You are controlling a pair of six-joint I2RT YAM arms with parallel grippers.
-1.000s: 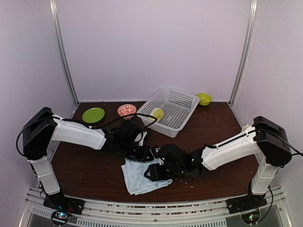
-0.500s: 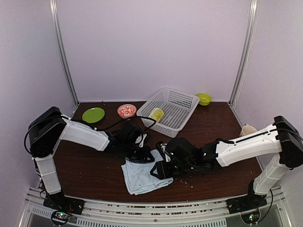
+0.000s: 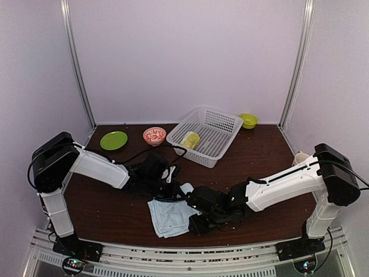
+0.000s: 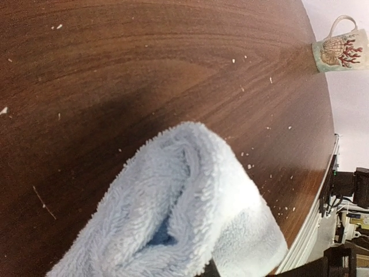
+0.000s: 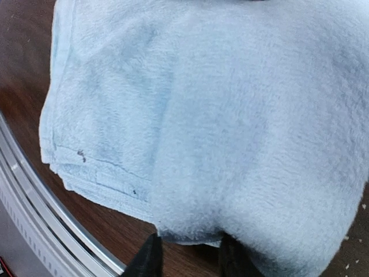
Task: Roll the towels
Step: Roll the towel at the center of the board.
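Observation:
The pale blue towel [image 3: 170,214] lies folded on the table near the front edge. My left gripper [image 3: 174,186] is shut on its far corner, and the bunched pile [image 4: 184,202] fills the lower middle of the left wrist view and hides the fingers. My right gripper [image 5: 190,257] sits low at the towel's near right edge [image 5: 230,144]. Its jaws stand apart with the folded edge between the fingertips [image 5: 151,259] and bare wood showing under it. A small yellow object lies inside the white basket [image 3: 222,128].
A green plate [image 3: 113,140] and a red patterned bowl [image 3: 154,135] sit at the back left. A small green bowl [image 3: 248,120] is at the back right and a mug [image 4: 340,51] stands by the right arm. The metal rail [image 5: 34,208] runs just in front of the towel.
My right gripper has dropped toward the front edge onto the towel's near right side, and its jaws have narrowed. The left gripper has kept its hold on the far corner.

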